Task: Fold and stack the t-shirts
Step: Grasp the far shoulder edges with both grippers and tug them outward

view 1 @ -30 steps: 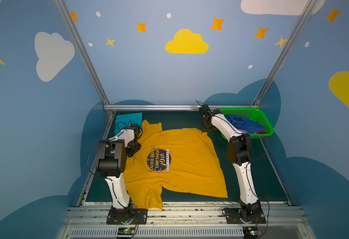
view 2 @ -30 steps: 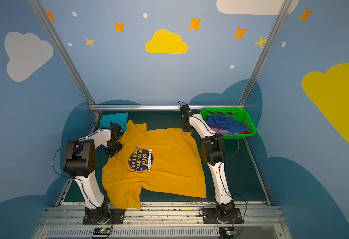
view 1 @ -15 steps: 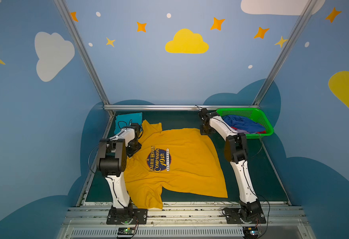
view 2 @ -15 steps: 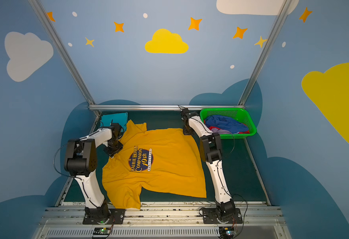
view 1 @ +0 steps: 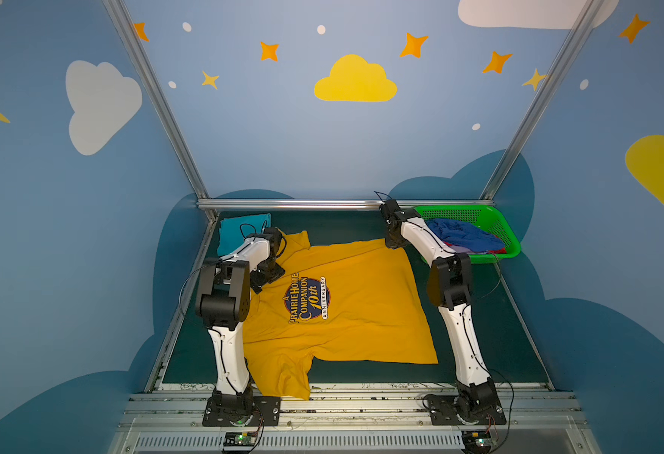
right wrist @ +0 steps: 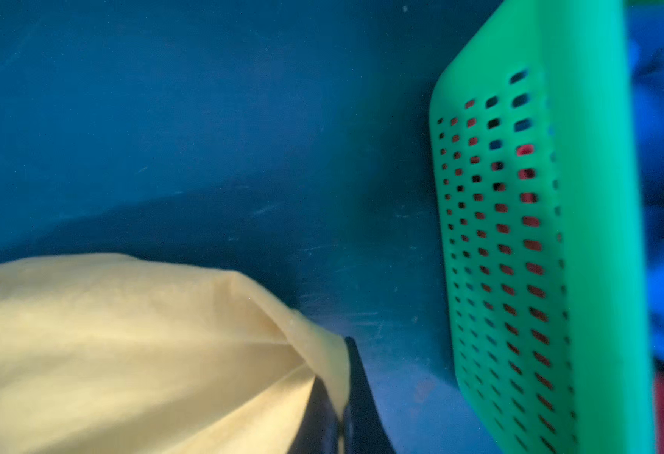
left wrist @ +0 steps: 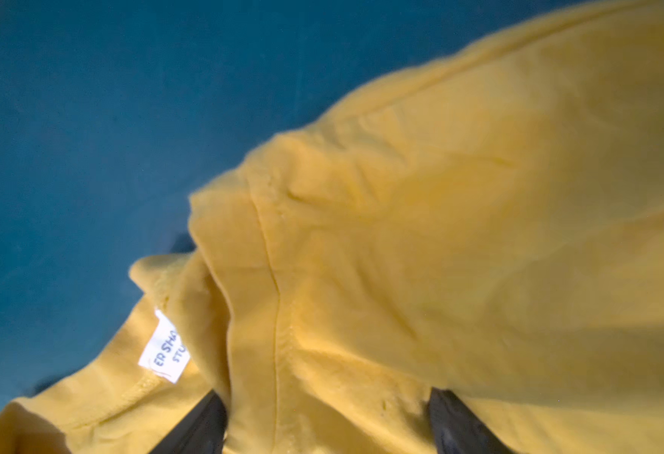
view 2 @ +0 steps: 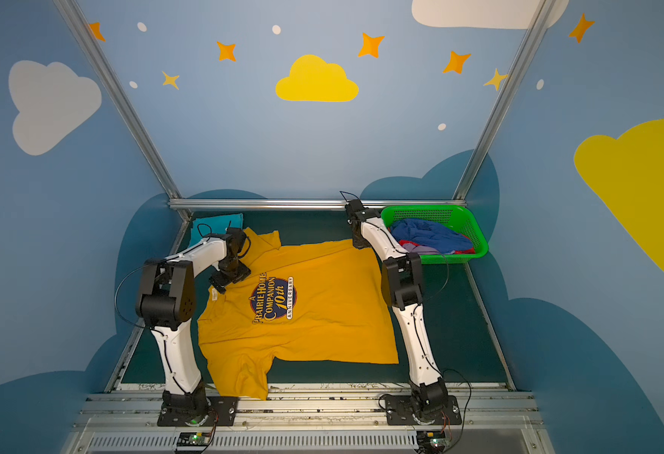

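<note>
1. The yellow t-shirt (view 1: 362,306) lies spread, print up, across the middle of the tabletop (view 1: 480,353), with its collar toward nine o'clock and its hem toward three o'clock. A teal t-shirt (view 1: 244,232) lies folded in the eleven o'clock corner. More tees fill the green basket (view 1: 507,239) at two o'clock.
2. The right tool (right wrist: 346,353) is clamped tight on the hem corner at the shirt's one o'clock, and a pinch of yellow cloth shows between its fingers.
3. The left tool (left wrist: 324,395) stands wide apart, straddling the shoulder seam beside the neck label (left wrist: 165,350), and grips nothing.
4. The step in hand looks like taking the far long edge for a lengthwise fold toward six o'clock.
5. Press the left tool down so both layers sit between its fingers, then close it. A top-layer-only pinch would probably leave the back panel behind.
6. Lift both ends together and evenly, keeping the edge taut between the tools to avoid sag.
7. Keep the right tool clear of the basket wall close beside it.
8. Lay the edge down parallel to the near edge.
</note>
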Motion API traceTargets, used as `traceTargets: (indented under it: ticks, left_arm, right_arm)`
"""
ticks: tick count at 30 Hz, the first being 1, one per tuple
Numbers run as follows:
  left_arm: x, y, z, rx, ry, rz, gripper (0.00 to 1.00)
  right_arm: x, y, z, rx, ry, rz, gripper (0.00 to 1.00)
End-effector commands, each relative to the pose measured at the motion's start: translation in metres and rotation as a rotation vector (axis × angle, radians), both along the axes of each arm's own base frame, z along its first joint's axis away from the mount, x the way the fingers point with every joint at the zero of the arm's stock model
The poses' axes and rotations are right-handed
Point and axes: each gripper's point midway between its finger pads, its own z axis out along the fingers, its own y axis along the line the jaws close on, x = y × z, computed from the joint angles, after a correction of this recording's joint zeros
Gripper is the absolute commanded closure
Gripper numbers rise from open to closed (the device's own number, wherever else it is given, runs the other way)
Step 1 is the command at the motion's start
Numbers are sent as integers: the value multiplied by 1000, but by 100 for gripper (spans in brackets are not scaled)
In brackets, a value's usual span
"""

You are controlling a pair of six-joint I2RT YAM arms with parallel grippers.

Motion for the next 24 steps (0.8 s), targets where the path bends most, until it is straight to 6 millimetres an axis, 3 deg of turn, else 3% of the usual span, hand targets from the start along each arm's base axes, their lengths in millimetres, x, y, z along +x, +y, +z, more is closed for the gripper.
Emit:
traceTargets:
  ticks: [1, 5, 6, 8, 9, 11, 18, 21, 24]
  left_arm:
    - [-5, -17, -18, -63, 55, -31, 12]
    - [8, -19, 0, -66, 4, -56, 8]
    - [13, -18, 7, -57, -9, -62, 8]
    - [26, -16, 20, -50, -43, -73, 7]
    - [35, -16, 26, -48, -61, -78, 7]
    - [52, -16, 37, -43, -90, -87, 7]
    - [106, -37, 53, -47, -150, -155, 11]
    - [125, -49, 46, -59, -154, -189, 12]
    - [136, -58, 40, -39, -139, -225, 15]
  right_arm:
    - [11, -17, 25, -67, -81, -42, 100]
    - [9, -22, 33, -83, -97, -63, 100]
    - [8, -22, 35, -77, -98, -65, 93]
    - [6, -20, 40, -52, -106, -62, 60]
    - [5, -17, 42, -37, -109, -56, 51]
    - [2, -10, 49, -9, -119, -45, 43]
    - [-24, 41, 82, 139, -119, 57, 43]
    - [-42, 79, 74, 281, -70, 125, 53]
    - [-48, 129, 65, 528, -35, 240, 57]
